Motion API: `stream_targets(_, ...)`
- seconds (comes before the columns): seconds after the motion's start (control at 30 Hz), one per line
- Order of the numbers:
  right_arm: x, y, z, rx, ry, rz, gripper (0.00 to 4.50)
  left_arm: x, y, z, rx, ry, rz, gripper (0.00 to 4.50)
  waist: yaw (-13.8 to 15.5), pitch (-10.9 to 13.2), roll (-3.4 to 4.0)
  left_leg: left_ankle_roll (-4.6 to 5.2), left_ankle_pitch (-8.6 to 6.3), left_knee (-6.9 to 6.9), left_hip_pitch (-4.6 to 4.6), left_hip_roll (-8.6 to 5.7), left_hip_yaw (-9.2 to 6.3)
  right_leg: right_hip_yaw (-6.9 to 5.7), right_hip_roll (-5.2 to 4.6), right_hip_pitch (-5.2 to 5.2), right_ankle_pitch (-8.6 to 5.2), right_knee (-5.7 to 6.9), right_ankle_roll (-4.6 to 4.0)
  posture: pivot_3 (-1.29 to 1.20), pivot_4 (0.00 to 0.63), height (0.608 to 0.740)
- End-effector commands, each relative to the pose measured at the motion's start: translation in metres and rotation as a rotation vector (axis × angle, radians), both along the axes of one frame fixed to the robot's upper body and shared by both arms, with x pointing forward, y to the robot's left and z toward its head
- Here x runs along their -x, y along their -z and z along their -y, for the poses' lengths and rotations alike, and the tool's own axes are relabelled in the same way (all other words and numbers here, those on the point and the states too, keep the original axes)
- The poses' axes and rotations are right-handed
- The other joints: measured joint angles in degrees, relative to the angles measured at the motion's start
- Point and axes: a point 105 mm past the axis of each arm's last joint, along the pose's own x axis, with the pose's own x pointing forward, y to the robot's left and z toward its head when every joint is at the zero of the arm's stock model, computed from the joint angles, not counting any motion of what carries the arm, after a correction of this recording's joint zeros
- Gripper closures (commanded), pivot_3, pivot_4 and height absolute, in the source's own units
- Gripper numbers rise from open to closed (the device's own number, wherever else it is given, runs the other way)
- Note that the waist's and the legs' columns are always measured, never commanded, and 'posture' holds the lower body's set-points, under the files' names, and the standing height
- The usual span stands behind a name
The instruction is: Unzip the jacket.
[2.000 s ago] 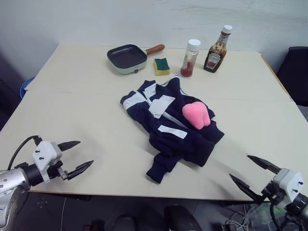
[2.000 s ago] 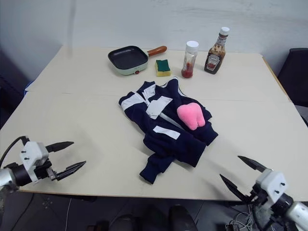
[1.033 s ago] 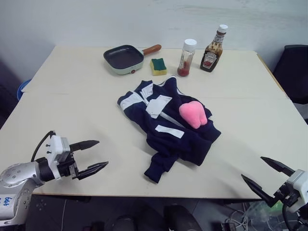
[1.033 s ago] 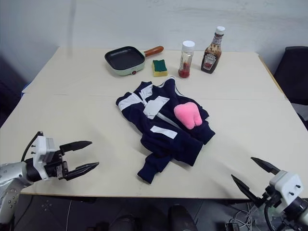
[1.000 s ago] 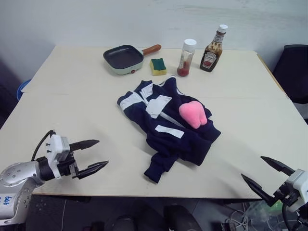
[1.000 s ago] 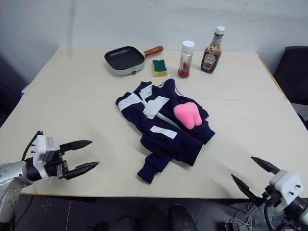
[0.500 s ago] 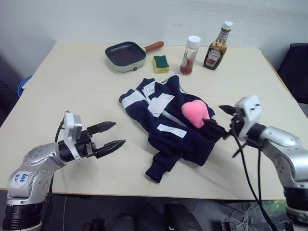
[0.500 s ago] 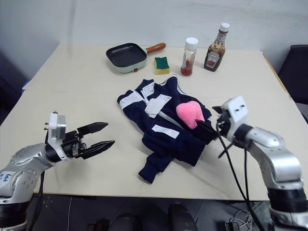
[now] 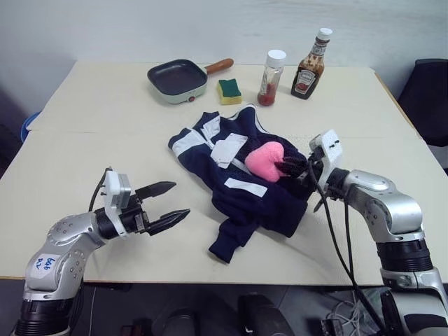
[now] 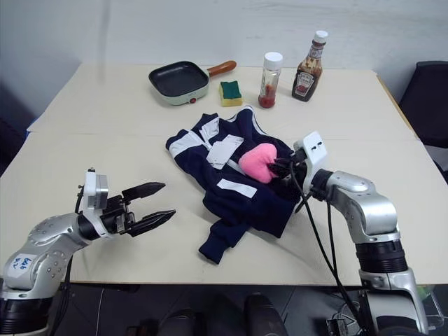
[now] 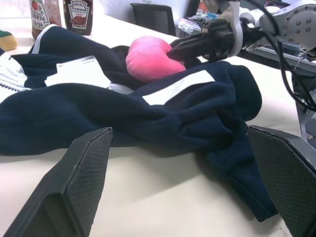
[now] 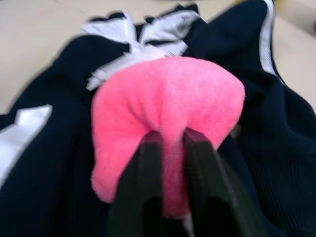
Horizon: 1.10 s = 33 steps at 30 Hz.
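Note:
The navy-blue jacket [image 9: 253, 198] with white stripes and patches lies crumpled in the middle of the table, its white zipper [image 9: 236, 155] running under a pink plush toy [image 9: 263, 159] that sits on it. My right gripper [image 9: 285, 168] reaches in from the right and is shut on the plush toy [image 12: 168, 94], whose fabric is pinched between the fingers [image 12: 143, 163]. My left gripper [image 9: 171, 203] hovers open over the table to the left of the jacket's lower sleeve [image 11: 237, 173], pointing toward it, with nothing between its fingers.
At the back of the table [image 9: 105, 140] stand a dark frying pan [image 9: 176, 77], a yellow-green sponge [image 9: 228, 91], a spice jar [image 9: 270, 68] and a sauce bottle [image 9: 310, 54]. A black chair [image 9: 427, 98] is off the right edge.
My right arm swung in from beyond the table's near right edge to the plush toy and shut on it, nudging it left. My left gripper moved slightly toward the jacket, still open.

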Motion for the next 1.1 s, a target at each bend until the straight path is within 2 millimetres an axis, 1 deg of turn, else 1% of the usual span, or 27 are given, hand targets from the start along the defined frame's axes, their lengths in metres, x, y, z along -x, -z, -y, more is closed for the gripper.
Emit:
stream_targets(0.03,0.016,-0.04,0.019,-0.07,-0.036,0.159,4.48,0.002,-0.006,0.004,-0.004,0.022,0.052,0.0,0.08,0.0,0.0,0.0,0.0,0.0,0.0,0.0,0.0,0.0,0.0,0.0,0.0,-0.01,0.0,0.0,0.15,0.74)
stream_targets(0.07,0.022,-0.049,0.03,-0.096,-0.019,0.187,4.48,0.002,-0.005,0.004,-0.005,0.024,0.055,0.0,0.29,0.0,0.0,0.01,-0.01,0.0,-0.01,0.0,0.0,0.0,-0.01,0.0,0.0,-0.02,0.0,0.0,0.15,0.74)
stream_targets(0.13,0.032,-0.064,0.067,-0.123,0.092,0.224,4.48,0.001,-0.005,0.005,-0.006,0.027,0.059,0.0,1.15,0.0,0.0,0.03,-0.02,0.0,-0.04,-0.01,-0.05,-0.04,-0.04,0.01,0.0,-0.04,0.0,0.0,0.15,0.74)
stream_targets(0.17,0.041,-0.065,0.099,-0.075,0.19,0.232,4.48,0.001,-0.005,0.005,-0.007,0.028,0.061,0.0,1.33,0.0,0.0,0.07,-0.04,0.0,-0.05,-0.04,-0.04,-0.04,-0.07,0.02,0.0,-0.06,0.0,0.0,0.15,0.74)
stream_targets(0.23,0.056,-0.064,0.138,0.019,0.309,0.227,4.48,0.001,-0.005,0.005,-0.008,0.028,0.065,0.0,2.22,0.0,0.0,0.12,-0.07,0.01,-0.06,-0.11,-0.06,-0.04,-0.1,0.06,0.01,-0.14,0.01,0.0,0.15,0.74)
stream_targets(0.27,0.064,-0.058,0.161,0.08,0.38,0.204,4.48,0.001,-0.005,0.005,-0.009,0.028,0.066,0.0,2.34,0.0,0.0,0.16,-0.09,0.01,-0.06,-0.12,-0.07,-0.05,-0.12,0.11,0.01,-0.2,0.01,0.0,0.15,0.74)
stream_targets(0.3,0.069,-0.054,0.174,0.116,0.418,0.187,4.48,0.001,-0.005,0.004,-0.01,0.028,0.067,0.0,2.17,-0.01,-0.03,0.18,-0.1,-0.01,-0.06,-0.12,-0.06,-0.05,-0.11,0.15,0.01,-0.3,0.02,0.0,0.15,0.74)
stream_targets(0.33,0.077,-0.039,0.205,0.173,0.525,0.126,4.48,-0.001,-0.004,0.003,-0.013,0.026,0.068,0.0,2.0,-0.02,-0.04,0.18,-0.1,-0.02,-0.04,-0.12,-0.01,-0.02,-0.09,0.19,0.04,-0.37,0.06,0.0,0.15,0.74)
stream_targets(0.37,0.084,-0.029,0.226,0.211,0.592,0.084,4.48,-0.001,-0.004,0.003,-0.014,0.025,0.069,0.0,1.9,-0.02,-0.06,0.19,-0.1,-0.02,-0.02,-0.12,0.02,0.02,-0.07,0.22,0.07,-0.39,0.13,0.0,0.15,0.74)
stream_targets(0.4,0.09,-0.015,0.242,0.267,0.639,0.036,4.48,-0.003,-0.003,0.003,-0.02,0.025,0.07,0.0,1.72,-0.03,-0.07,0.18,-0.1,-0.01,0.07,-0.12,0.08,0.07,-0.04,0.31,0.08,-0.45,0.15,0.0,0.15,0.74)
stream_targets(0.43,0.095,0.005,0.259,0.322,0.693,-0.024,4.48,-0.004,-0.002,0.003,-0.033,0.03,0.07,0.0,1.46,-0.03,-0.07,0.19,-0.1,-0.02,0.16,-0.11,0.11,0.1,0.0,0.4,0.08,-0.49,0.16,0.0,0.15,0.74)
stream_targets(0.47,0.096,0.018,0.267,0.35,0.723,-0.055,4.48,-0.006,0.0,0.003,-0.044,0.034,0.071,0.0,1.19,-0.02,-0.08,0.19,-0.1,-0.02,0.27,-0.12,0.19,0.17,0.02,0.5,0.09,-0.49,0.16,0.0,0.15,0.74)
stream_targets(0.5,0.095,0.027,0.274,0.347,0.75,-0.077,4.28,-0.007,0.001,0.003,-0.052,0.038,0.072,0.0,0.86,0.01,-0.07,0.19,-0.1,-0.04,0.44,-0.11,0.21,0.18,0.06,0.64,0.09,-0.51,0.16,0.0,0.15,0.74)
stream_targets(0.53,0.093,0.033,0.276,0.349,0.759,-0.086,4.03,-0.008,0.002,0.003,-0.06,0.04,0.074,0.0,0.38,0.04,0.0,0.19,-0.1,-0.1,0.69,-0.11,0.27,0.23,0.08,0.86,0.08,-0.52,0.16,0.0,0.15,0.74)
stream_targets(0.57,0.091,0.035,0.277,0.355,0.763,-0.074,3.82,-0.01,0.002,0.003,-0.066,0.041,0.079,0.0,0.08,0.06,0.13,0.2,-0.11,-0.22,1.01,-0.13,0.4,0.32,0.1,1.06,0.08,-0.55,0.16,0.0,0.15,0.74)
stream_targets(0.63,0.09,0.033,0.279,0.365,0.76,-0.054,3.13,-0.013,0.003,0.003,-0.075,0.044,0.083,0.0,-0.3,0.13,0.38,0.18,-0.1,-0.29,1.12,-0.12,0.51,0.48,0.18,1.08,0.09,-0.52,0.16,0.0,0.15,0.74)
stream_targets(0.7,0.091,0.02,0.279,0.371,0.742,0.008,2.35,-0.018,0.002,0.003,-0.09,0.047,0.093,0.0,-0.38,0.17,0.58,0.13,-0.09,-0.29,1.12,-0.09,0.53,0.52,0.23,1.02,0.09,-0.5,0.17,0.0,0.15,0.74)
stream_targets(0.73,0.093,0.011,0.276,0.368,0.721,0.044,2.1,-0.02,0.002,0.002,-0.093,0.047,0.095,0.0,-0.2,0.18,0.58,0.1,-0.09,-0.29,1.12,-0.06,0.52,0.51,0.25,1.02,0.09,-0.5,0.18,0.0,0.15,0.74)
stream_targets(0.77,0.096,-0.004,0.269,0.359,0.678,0.114,1.5,-0.024,0.001,0.001,-0.101,0.039,0.104,0.0,-0.15,0.18,0.58,0.08,-0.1,-0.28,1.1,0.0,0.5,0.49,0.29,1.02,0.09,-0.53,0.18,0.0,0.15,0.74)
stream_targets(0.8,0.099,-0.018,0.261,0.345,0.634,0.164,1.42,-0.027,0.0,-0.001,-0.106,0.033,0.11,0.0,0.12,0.22,0.66,0.07,-0.11,-0.27,1.1,0.01,0.5,0.49,0.3,1.02,0.09,-0.54,0.18,0.0,0.15,0.74)
stream_targets(0.83,0.102,-0.034,0.251,0.343,0.589,0.233,0.99,-0.031,-0.001,-0.003,-0.117,0.023,0.115,0.0,0.2,0.24,0.7,0.06,-0.13,-0.26,1.09,0.03,0.52,0.5,0.31,1.02,0.09,-0.55,0.18,0.0,0.15,0.74)
stream_targets(0.87,0.105,-0.046,0.243,0.34,0.559,0.27,0.78,-0.034,-0.001,-0.005,-0.128,0.016,0.121,0.0,0.31,0.25,0.73,0.06,-0.13,-0.26,1.09,0.03,0.53,0.52,0.3,1.01,0.09,-0.55,0.19,0.0,0.15,0.74)
stream_targets(0.9,0.107,-0.057,0.231,0.328,0.516,0.297,0.47,-0.037,-0.001,-0.007,-0.135,0.016,0.119,0.0,0.41,0.26,0.75,0.06,-0.13,-0.23,1.09,0.03,0.53,0.52,0.3,1.02,0.09,-0.54,0.19,0.0,0.15,0.74)
stream_targets(0.93,0.108,-0.066,0.215,0.328,0.457,0.312,0.22,-0.042,-0.002,-0.01,-0.153,0.008,0.131,0.0,0.44,0.26,0.75,0.06,-0.13,-0.21,1.08,0.03,0.52,0.51,0.3,1.02,0.1,-0.54,0.21,0.0,0.15,0.74)
stream_targets(0.97,0.11,-0.068,0.197,0.33,0.38,0.293,0.05,-0.045,-0.003,-0.011,-0.165,0.012,0.132,0.0,0.44,0.26,0.74,0.05,-0.14,-0.16,1.08,0.05,0.47,0.47,0.31,1.04,0.11,-0.52,0.21,0.0,0.15,0.74)
stream_targets(1.0,0.112,-0.066,0.175,0.349,0.289,0.269,0.05,-0.048,-0.003,-0.013,-0.19,0.012,0.145,0.0,0.48,0.26,0.74,0.05,-0.14,-0.16,1.09,0.06,0.45,0.46,0.31,1.07,0.11,-0.52,0.22,0.0,0.15,0.74)
stream_targets(1.1,0.115,-0.05,0.126,0.383,0.104,0.192,0.05,-0.06,-0.005,-0.015,-0.26,0.004,0.218,0.0,0.63,0.22,0.56,-0.02,-0.16,-0.17,1.06,0.15,0.32,0.35,0.37,1.08,0.11,-0.54,0.22,0.0,0.15,0.74)
